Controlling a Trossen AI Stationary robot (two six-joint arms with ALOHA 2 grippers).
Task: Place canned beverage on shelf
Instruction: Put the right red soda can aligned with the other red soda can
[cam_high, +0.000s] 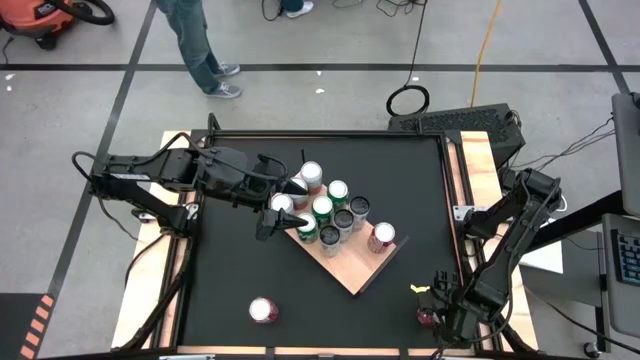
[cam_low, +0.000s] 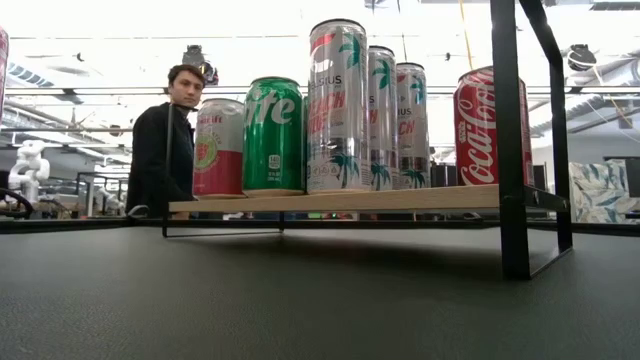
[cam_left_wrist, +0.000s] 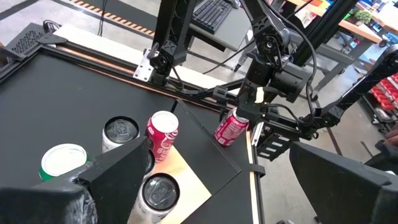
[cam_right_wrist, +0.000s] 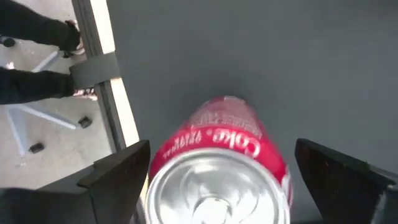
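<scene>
Both tools are seen with their fingers spread wide. On the right arm, the tool (cam_high: 437, 322) is set at the near right corner of the black bench (cam_high: 230, 260), and a red cola can (cam_right_wrist: 217, 158) is seen between its two dark fingers (cam_right_wrist: 118, 171) in the right wrist view. The can is straddled, but a gap shows on each side of it, so no contact can be made out and the can is not gripped. In the left wrist view this same can (cam_left_wrist: 231, 127) is seen tilted beneath the right tool.

On the left arm, the tool (cam_high: 275, 215) is held released over the left end of the shelf (cam_high: 345, 265), above the cans there; nothing is held by it.

The shelf, a light wood board with black rods, is set at an angle near the middle of the bench. A cluster of upright cans (cam_high: 330, 208) is carried on it, among them a green one (cam_low: 272, 135), tall silver ones (cam_low: 338, 105) and a red cola can (cam_low: 476, 125). Another red can (cam_high: 263, 311) is standing alone on the bench near its front edge, well apart from the shelf.

A person (cam_low: 165, 140) is seen beyond the bench.
</scene>
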